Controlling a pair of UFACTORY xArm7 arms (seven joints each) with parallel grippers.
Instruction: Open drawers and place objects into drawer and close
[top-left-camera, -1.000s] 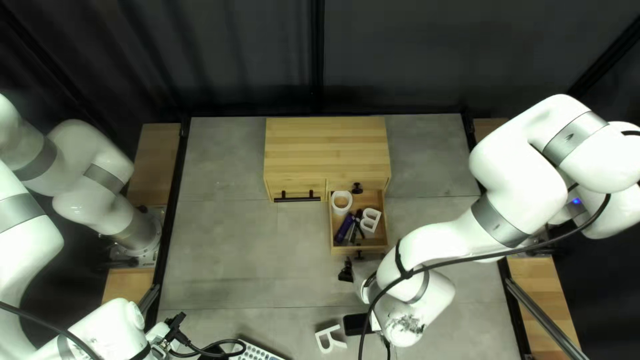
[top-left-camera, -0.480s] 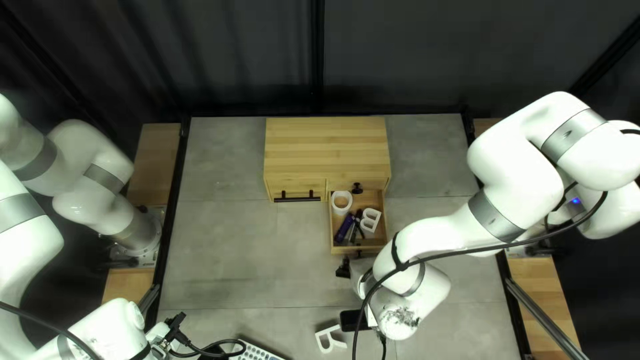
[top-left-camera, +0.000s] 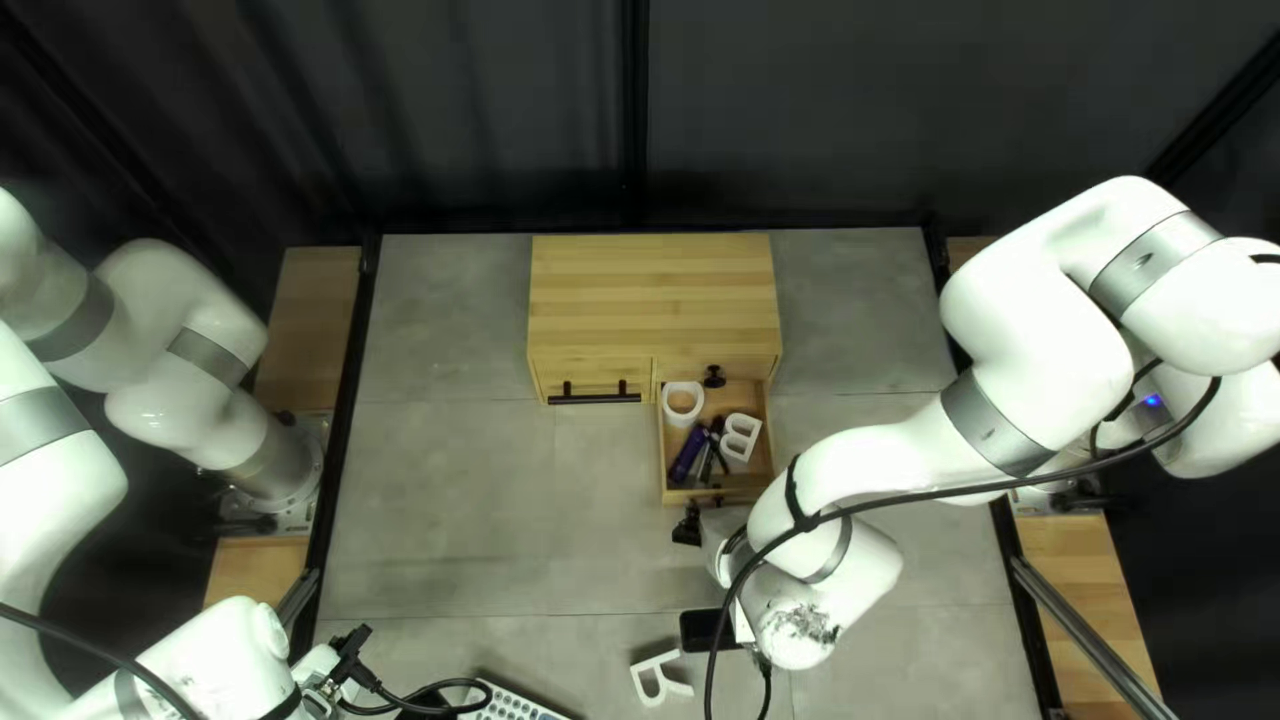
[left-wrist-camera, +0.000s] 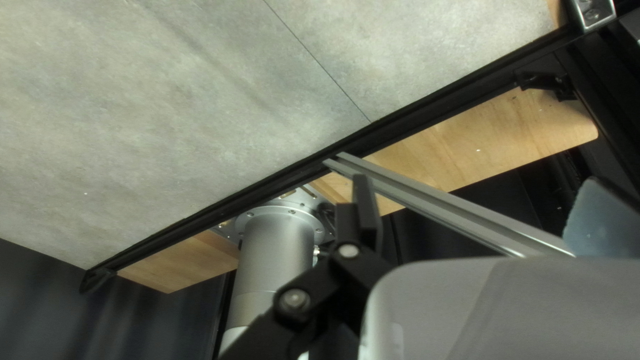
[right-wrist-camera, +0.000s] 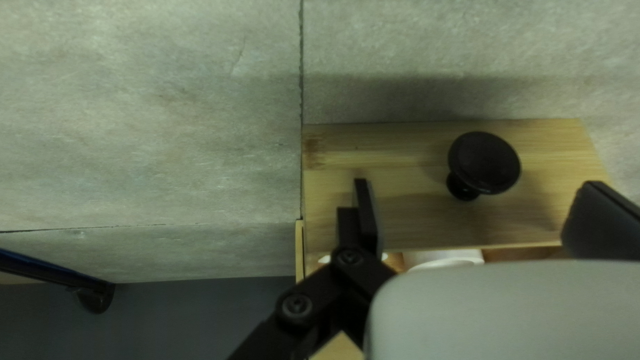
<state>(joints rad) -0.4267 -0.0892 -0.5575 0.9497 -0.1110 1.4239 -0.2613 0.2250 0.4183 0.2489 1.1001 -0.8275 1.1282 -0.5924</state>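
The right drawer (top-left-camera: 718, 496) of the wooden cabinet (top-left-camera: 654, 300) stands pulled out, holding a white ring (top-left-camera: 682, 403), a purple item (top-left-camera: 688, 455), dark slim items and a white letter B (top-left-camera: 740, 438). The left drawer (top-left-camera: 594, 372) is closed. My right gripper (top-left-camera: 687, 526) is just in front of the pulled-out drawer. In the right wrist view that gripper (right-wrist-camera: 477, 187) is open, the black knob (right-wrist-camera: 484, 163) lying between its spread fingers without contact visible. My left gripper (top-left-camera: 350, 646) hangs near the table's front left; its wrist view shows the gripper (left-wrist-camera: 473, 180) open and empty.
A white letter R (top-left-camera: 660, 678) lies near the front edge, beside a black flat object (top-left-camera: 699, 631) partly under my right arm. A keyboard (top-left-camera: 518, 703) sits at the front, with a black cable left of it. Silver rail beside my left arm's base.
My right gripper and forearm have shifted slightly toward the drawer front and to the left. The left arm and the drawer contents have stayed put.
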